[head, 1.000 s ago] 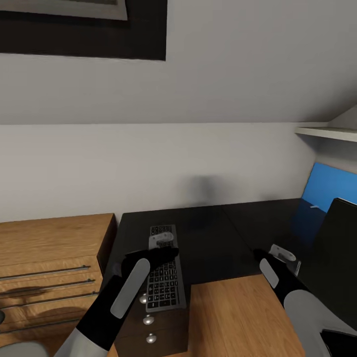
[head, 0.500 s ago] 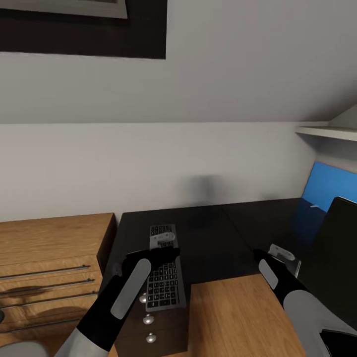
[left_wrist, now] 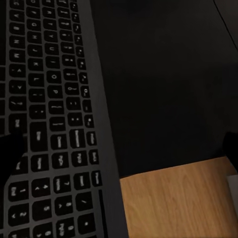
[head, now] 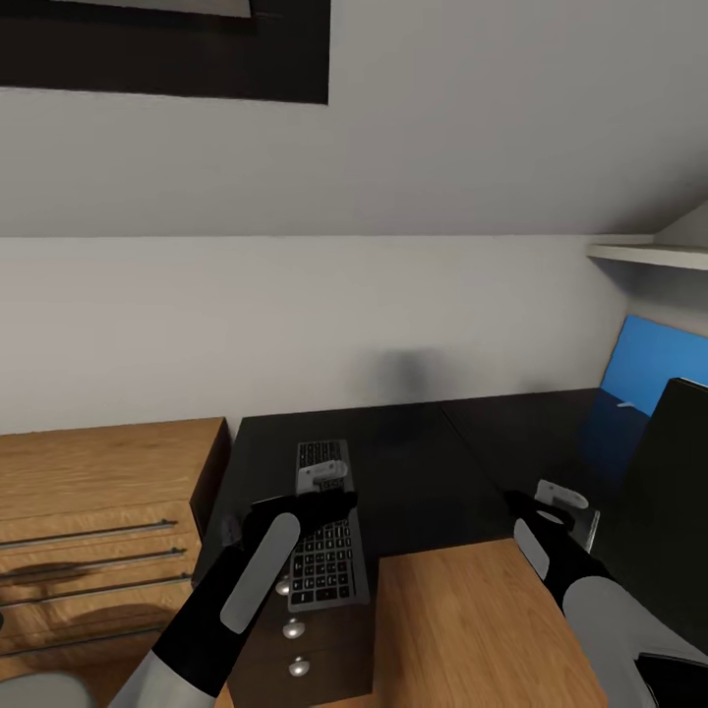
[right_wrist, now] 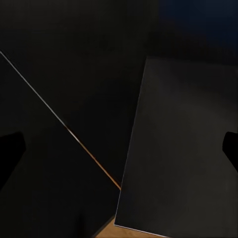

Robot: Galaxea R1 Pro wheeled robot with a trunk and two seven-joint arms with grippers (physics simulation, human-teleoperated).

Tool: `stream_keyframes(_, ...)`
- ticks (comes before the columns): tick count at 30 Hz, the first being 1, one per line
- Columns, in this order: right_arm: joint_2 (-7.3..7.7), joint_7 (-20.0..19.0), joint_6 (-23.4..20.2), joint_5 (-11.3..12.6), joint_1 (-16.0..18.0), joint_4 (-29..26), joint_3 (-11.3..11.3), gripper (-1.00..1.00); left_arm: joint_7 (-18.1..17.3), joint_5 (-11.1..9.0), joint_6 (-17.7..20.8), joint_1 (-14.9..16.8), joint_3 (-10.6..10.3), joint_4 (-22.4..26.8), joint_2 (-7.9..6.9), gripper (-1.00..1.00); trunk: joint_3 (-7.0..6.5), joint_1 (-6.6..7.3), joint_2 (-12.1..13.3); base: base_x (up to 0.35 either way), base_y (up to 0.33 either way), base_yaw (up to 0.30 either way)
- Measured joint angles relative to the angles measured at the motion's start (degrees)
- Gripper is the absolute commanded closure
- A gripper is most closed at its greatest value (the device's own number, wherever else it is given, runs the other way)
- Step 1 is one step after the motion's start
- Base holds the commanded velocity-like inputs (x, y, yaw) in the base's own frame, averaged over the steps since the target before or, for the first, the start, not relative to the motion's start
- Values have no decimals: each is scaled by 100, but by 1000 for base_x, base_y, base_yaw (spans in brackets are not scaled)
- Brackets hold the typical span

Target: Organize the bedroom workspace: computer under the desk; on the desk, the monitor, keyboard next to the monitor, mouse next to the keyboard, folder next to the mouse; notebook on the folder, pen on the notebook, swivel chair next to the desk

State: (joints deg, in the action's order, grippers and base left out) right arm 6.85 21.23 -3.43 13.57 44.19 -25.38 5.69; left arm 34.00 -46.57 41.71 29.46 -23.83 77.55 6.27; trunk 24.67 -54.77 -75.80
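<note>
The keyboard (head: pixel 325 536) lies lengthwise on the left part of the black desk (head: pixel 423 462), its near end at the desk's front edge. My left gripper (head: pixel 324 472) hovers open just above it. In the left wrist view the keyboard (left_wrist: pixel 49 124) sits beneath the gripper (left_wrist: pixel 119 151), nearer one fingertip (left_wrist: pixel 10 153). My right gripper (head: pixel 562 495) is open over the desk, close beside the monitor (head: pixel 674 492). The right wrist view has its gripper (right_wrist: pixel 119 148) above the dark monitor panel (right_wrist: pixel 183 148). A small white sliver that looks like the pen (head: pixel 622 403) lies by the blue back panel (head: pixel 654 374).
An oak drawer unit (head: pixel 98 521) with bar handles stands left of the desk. A dark drawer block (head: pixel 300 644) with round knobs sits under the keyboard's end. Oak floor (head: pixel 472 629) lies in front. A sloped grey wall and a white shelf (head: pixel 649 258) rise behind.
The whole picture has shifted up slightly, so the head camera tilted. Both arms hold nearly the same place over the desk.
</note>
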Motion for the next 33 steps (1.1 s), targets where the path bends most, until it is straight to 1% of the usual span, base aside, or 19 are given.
stream_keyframes(14,6,8,-5,-31,0,25,-8,-100,-3,-2,0,1,-3,-7,-3,-100,252,-308,-562,0,0,0)
stream_keyframes(17,8,9,5,-24,0,113,-4,-100,-4,-2,0,1,-3,-8,-2,-100,252,-308,-563,0,0,0)
stream_keyframes(18,8,17,88,-14,0,208,20,-100,-5,-2,1,2,-3,-13,-3,-100,252,-308,-563,0,0,0)
stream_keyframes(20,8,22,159,-8,0,232,26,-100,-5,-2,4,2,-3,-15,-2,-100,252,-308,-563,0,0,0)
stream_keyframes(22,-11,36,337,0,-1,257,35,-100,-6,1,5,2,-3,-17,-2,-100,252,-308,-563,0,0,0)
stream_keyframes(25,-32,41,394,13,-1,273,32,-100,-10,-1,7,2,-3,-17,-2,-100,252,-308,-563,0,0,0)
stream_keyframes(28,-109,43,422,15,-1,275,33,-100,-22,-2,2,2,-5,-17,-7,-100,252,-308,-563,0,0,0)
stream_keyframes(33,-172,44,434,10,-1,269,37,-100,-36,-9,1,2,-8,-31,-14,-100,252,-308,-563,0,0,0)
